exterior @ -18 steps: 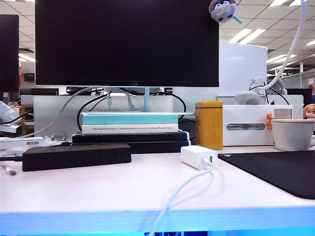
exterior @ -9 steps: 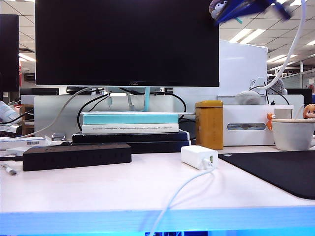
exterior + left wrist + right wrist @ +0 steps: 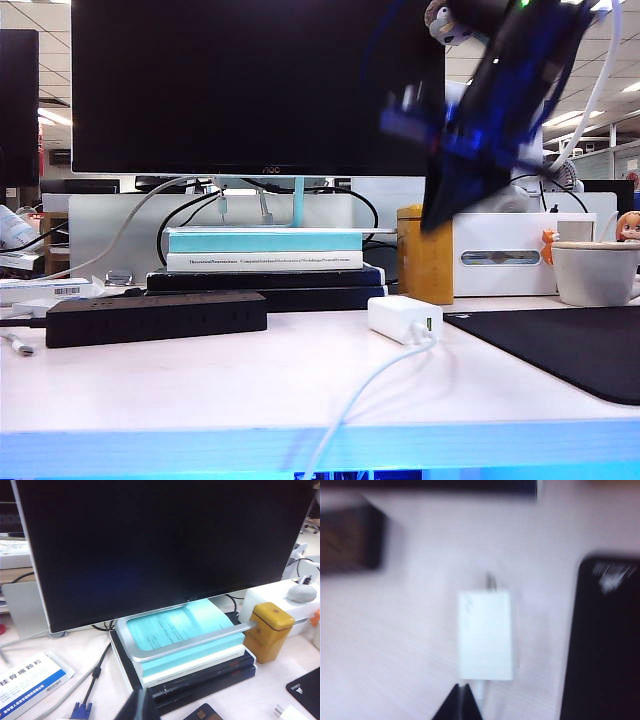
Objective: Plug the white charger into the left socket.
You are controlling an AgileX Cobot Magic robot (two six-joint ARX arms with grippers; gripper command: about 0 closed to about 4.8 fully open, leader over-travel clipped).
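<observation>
A dark, motion-blurred arm fills the upper right of the exterior view, and its right claw [image 3: 432,222] is carried above the white charger [image 3: 405,319], which lies flat on the tabletop [image 3: 250,385] at centre right, its thin cable [image 3: 350,415] trailing toward the near edge. The black power strip [image 3: 155,317] sits well apart at the left of that view; its left socket cannot be picked out, since the top face is seen nearly edge-on. For a clean pick-up, the descent should be slowed, the claw spread before it reaches the charger and centred across the block, clear of the prongs [image 3: 491,581] and cable. The right claw is closed and empty. The left claw [image 3: 140,706] shows only as a dark closed tip at the lower edge of the left wrist view. The right wrist view is too blurred for fine detail.
</observation>
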